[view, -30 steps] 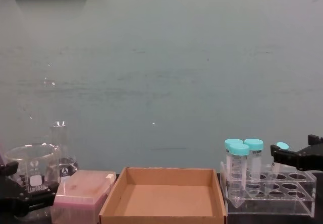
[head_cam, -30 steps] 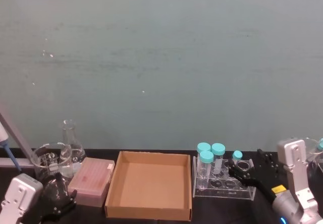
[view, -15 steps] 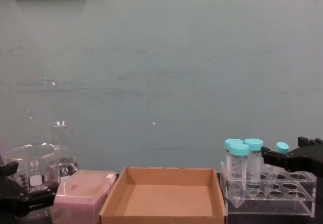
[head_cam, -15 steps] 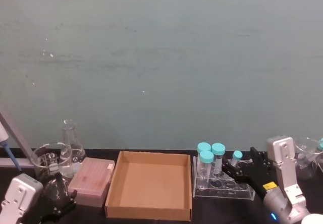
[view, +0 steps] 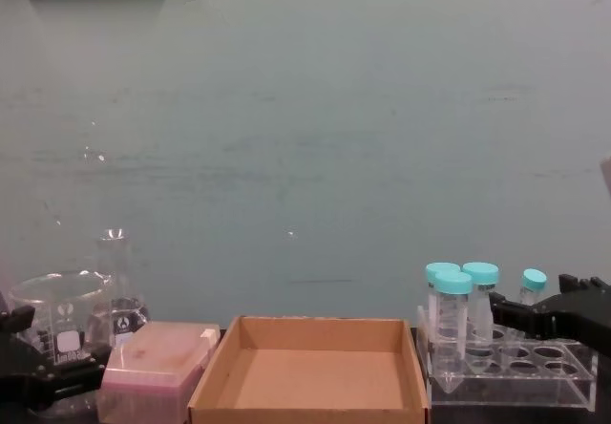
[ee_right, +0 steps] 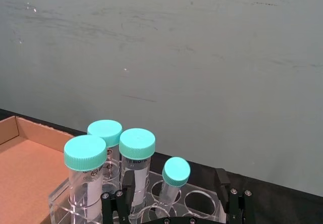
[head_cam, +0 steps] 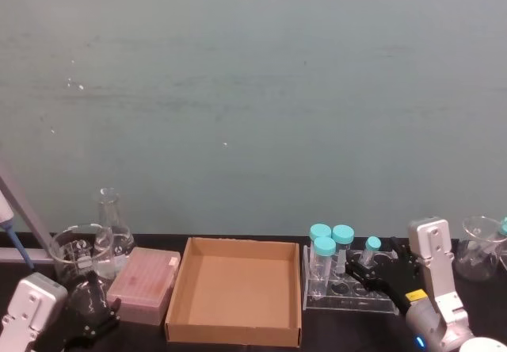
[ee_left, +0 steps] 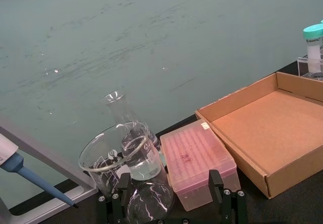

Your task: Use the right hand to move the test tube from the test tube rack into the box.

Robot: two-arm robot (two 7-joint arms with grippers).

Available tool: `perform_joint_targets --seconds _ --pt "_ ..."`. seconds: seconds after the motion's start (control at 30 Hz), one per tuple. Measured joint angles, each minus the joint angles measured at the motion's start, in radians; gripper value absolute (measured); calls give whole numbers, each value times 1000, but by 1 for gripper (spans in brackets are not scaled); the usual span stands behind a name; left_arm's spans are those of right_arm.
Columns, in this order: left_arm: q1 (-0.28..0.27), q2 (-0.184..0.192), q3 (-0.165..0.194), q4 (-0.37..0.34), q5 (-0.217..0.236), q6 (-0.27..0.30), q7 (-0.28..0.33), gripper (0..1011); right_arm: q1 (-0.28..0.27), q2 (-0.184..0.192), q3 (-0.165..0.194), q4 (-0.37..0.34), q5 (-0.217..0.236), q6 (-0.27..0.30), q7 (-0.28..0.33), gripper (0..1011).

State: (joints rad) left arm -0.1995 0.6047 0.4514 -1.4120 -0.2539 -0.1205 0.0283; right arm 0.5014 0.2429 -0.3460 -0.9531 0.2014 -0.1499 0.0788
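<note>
The test tube [ee_right: 173, 179], slim with a small teal cap, stands slightly tilted in the clear test tube rack [head_cam: 348, 296] beside three wider teal-capped tubes [ee_right: 136, 151]. My right hand [ee_right: 175, 191] is open, one black finger on each side of the test tube and neither touching it. In the chest view the right hand [view: 546, 313] sits just above the test tube rack [view: 506, 371], below the test tube's cap [view: 534, 280]. The box [head_cam: 235, 288], a brown cardboard tray, lies empty to the left of the rack. My left gripper [ee_left: 170, 196] rests open at the near left.
A pink translucent box [head_cam: 144, 284] sits left of the cardboard tray, with a glass beaker [head_cam: 78, 250] and a conical flask [head_cam: 111, 221] behind it. A round glass piece [ee_left: 149, 206] lies between the left gripper's fingers. More glassware [head_cam: 478, 255] stands far right.
My right arm has shifted left and lower, bringing its open fingers down alongside the slim tube. The tube, the rack and the left arm have stayed put.
</note>
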Motion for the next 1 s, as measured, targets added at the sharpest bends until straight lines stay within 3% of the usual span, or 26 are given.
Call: perform_joint_targets --seconds 0.43,1.0 --pt "0 0 0 0 0 0 0 1000 26 -40 23 65 -25 -46 9 1003" --pt "0 0 0 0 0 0 0 1000 19 -62 64 76 -56 -60 0 1003"
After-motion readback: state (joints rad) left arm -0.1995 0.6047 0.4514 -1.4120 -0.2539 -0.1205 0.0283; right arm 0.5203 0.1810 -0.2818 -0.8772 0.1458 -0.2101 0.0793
